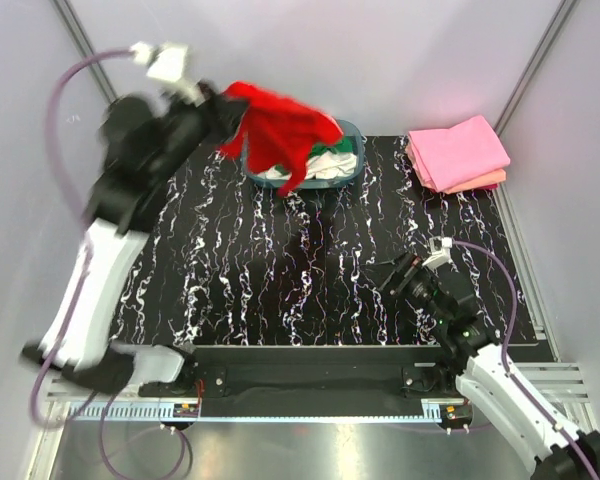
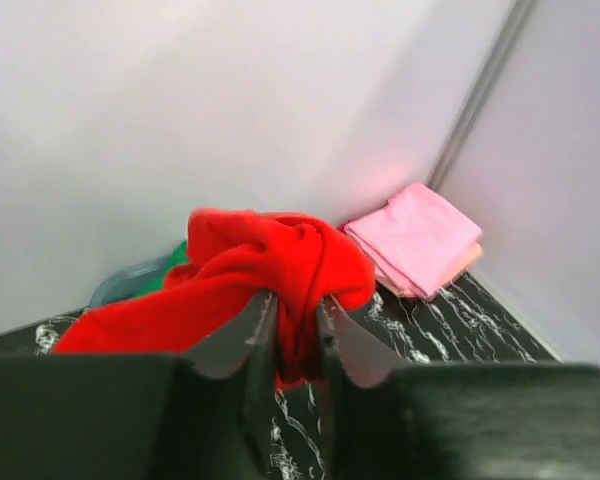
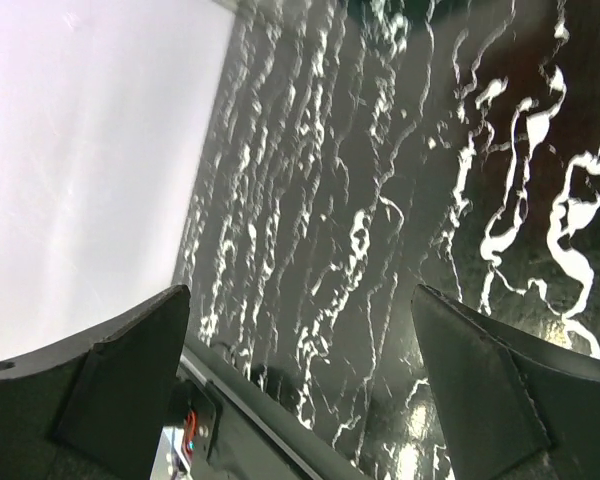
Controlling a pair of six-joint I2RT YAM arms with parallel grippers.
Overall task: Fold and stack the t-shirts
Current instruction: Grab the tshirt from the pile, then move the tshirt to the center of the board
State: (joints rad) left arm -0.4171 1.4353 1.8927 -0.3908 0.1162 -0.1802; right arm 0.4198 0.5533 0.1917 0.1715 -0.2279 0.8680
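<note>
Overhead, the blurred left arm [image 1: 120, 210] reaches toward the far-left corner of the tabletop [image 1: 280, 280]. The left jaws are nearly closed, pinching a fold of the red t-shirt [image 1: 280, 130]. This shirt hangs lifted above the blue-grey basket [image 1: 358, 150] at the far edge, its lower end trailing over the basket's front. Inside the basket lie a green t-shirt [image 1: 332, 150] and a white t-shirt [image 1: 325, 170]. At the far-right corner a folded pink t-shirt [image 1: 458, 150] lies stacked on a folded salmon t-shirt [image 1: 488, 180]. Toward the near right, the right jaws stand wide apart over bare tabletop, holding nothing.
</note>
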